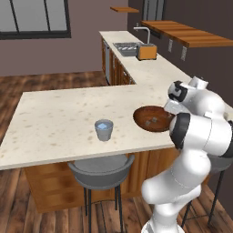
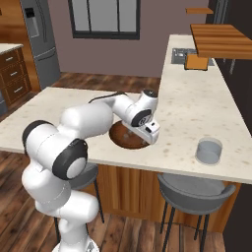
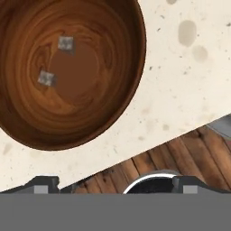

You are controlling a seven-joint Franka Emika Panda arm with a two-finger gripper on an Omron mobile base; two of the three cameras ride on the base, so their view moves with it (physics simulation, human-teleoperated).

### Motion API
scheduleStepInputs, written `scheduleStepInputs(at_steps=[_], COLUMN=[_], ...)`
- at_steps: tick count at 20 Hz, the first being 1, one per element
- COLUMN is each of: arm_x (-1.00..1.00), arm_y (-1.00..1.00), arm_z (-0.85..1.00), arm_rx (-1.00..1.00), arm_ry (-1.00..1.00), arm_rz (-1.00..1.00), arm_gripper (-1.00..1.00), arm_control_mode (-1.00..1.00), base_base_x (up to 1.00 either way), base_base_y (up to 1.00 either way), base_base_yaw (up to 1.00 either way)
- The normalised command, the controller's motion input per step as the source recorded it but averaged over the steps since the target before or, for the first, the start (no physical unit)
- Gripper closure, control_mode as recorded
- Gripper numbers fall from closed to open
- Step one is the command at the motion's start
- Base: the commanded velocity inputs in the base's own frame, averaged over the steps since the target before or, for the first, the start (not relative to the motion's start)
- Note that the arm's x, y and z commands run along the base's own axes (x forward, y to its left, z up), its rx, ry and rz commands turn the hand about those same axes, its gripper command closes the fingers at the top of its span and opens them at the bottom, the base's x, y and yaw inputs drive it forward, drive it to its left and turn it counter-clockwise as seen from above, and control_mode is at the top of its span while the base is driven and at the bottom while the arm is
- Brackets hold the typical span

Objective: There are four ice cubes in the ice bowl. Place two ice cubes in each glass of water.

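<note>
My counter (image 1: 54,118) carries the ice bowl (image 3: 27,122) near its edge, two ice cubes (image 3: 66,43) inside, apart. One glass of water (image 1: 104,129) stands left of the bowl, another (image 2: 208,150) right. My claw (image 3: 115,185) gapes wide, empty, beside the bowl.

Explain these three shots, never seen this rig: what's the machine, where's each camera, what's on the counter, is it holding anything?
It is a white robot arm on a driving base, in a rendered kitchen. Two pictures come from cameras on the base, behind the arm to its left and right. The third looks down from the hand itself.

On the pale counter sits a wooden bowl with two ice cubes visible inside. One glass of water stands to the bowl's left, another glass to its right.

The gripper hangs near the counter's front edge beside the bowl. Its fingers stand wide apart and hold nothing.
</note>
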Motion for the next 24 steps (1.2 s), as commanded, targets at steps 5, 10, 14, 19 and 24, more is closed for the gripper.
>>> scheduleStepInputs(at_steps=[5,10,14,19,24], arm_x=[0.22,0.30,0.16,0.31,0.41], arm_y=[-0.12,-0.04,0.00,0.01,0.04], arm_z=[-0.50,-0.24,-0.34,-0.30,-0.26], arm_rx=[0.00,0.00,0.00,0.00,0.00], arm_ry=[0.00,-0.01,0.00,0.00,0.00], arm_rz=[0.00,0.00,0.00,0.00,0.00], arm_gripper=[-1.00,-1.00,-1.00,-1.00,-1.00], arm_control_mode=[-1.00,-1.00,-1.00,-1.00,-1.00], base_base_x=[0.00,0.00,0.00,0.00,0.00], base_base_y=[0.00,0.00,0.00,0.00,0.00], base_base_yaw=[0.00,0.00,0.00,0.00,0.00])
